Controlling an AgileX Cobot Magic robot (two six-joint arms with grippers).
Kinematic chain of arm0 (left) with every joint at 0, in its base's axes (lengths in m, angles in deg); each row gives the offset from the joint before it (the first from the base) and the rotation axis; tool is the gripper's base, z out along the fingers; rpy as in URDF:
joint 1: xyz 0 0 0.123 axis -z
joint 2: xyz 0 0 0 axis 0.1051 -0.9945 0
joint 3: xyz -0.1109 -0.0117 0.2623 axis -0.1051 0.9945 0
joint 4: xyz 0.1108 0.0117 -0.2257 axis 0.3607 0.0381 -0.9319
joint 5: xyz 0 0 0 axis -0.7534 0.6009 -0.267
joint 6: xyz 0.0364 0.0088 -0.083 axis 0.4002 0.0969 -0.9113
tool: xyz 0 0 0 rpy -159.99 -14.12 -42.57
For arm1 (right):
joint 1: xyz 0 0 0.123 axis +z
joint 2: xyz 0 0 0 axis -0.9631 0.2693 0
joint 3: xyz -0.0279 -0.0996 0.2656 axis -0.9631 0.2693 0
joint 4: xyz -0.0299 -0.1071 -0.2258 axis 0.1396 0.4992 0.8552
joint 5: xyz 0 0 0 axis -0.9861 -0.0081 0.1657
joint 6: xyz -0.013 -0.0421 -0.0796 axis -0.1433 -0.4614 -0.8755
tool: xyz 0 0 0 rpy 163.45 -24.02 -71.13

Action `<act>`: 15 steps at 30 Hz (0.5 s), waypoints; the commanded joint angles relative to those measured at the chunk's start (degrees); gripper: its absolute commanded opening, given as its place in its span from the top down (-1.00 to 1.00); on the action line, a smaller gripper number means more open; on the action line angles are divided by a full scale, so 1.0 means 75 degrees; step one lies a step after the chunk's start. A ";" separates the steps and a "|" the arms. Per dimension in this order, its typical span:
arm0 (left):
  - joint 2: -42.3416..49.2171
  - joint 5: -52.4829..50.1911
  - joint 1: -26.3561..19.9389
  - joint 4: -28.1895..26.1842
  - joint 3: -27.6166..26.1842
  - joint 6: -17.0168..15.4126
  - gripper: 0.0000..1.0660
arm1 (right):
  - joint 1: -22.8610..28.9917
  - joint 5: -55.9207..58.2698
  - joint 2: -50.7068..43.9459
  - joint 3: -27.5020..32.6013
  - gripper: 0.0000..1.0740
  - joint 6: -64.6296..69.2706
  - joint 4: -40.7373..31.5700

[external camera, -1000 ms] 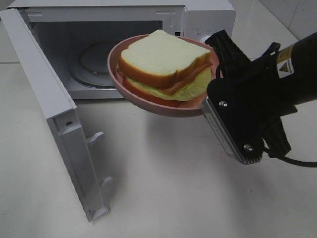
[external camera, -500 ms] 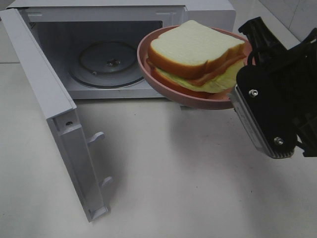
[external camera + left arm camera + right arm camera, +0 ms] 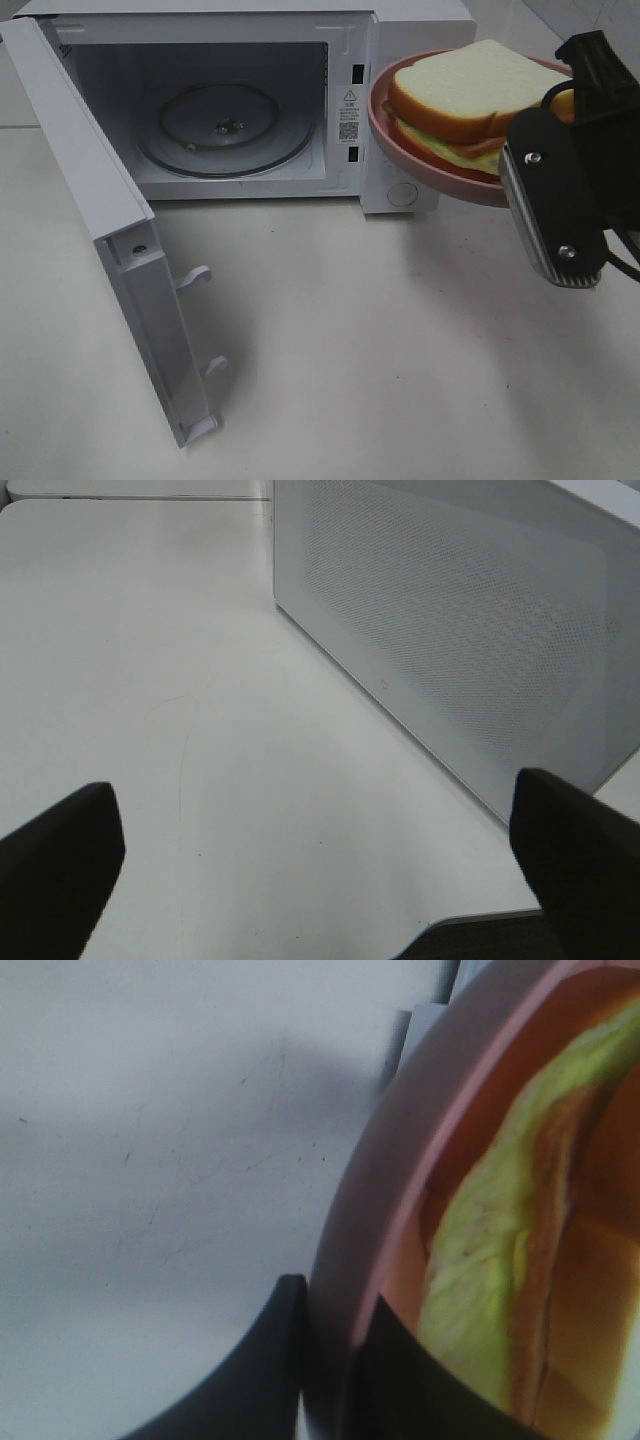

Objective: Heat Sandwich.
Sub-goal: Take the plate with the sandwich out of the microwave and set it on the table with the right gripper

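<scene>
The right hand (image 3: 330,1360) is pinching the pink plate's (image 3: 420,160) rim at its 4 o'clock edge, keeping the sandwich (image 3: 470,100) level beside the open microwave (image 3: 400,60), while the left hand (image 3: 320,880) is gaping empty.

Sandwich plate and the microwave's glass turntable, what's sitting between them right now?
In the exterior high view, only the microwave's inner right wall and front frame stand between the pink plate carrying the sandwich and the turntable. No loose object lies there.
</scene>
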 commanded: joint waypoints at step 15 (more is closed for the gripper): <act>0.0130 -0.0046 -0.0031 -0.0023 0.0008 -0.0023 -0.83 | 0.0023 0.1108 -0.0099 -0.0023 0.96 0.2460 0.0947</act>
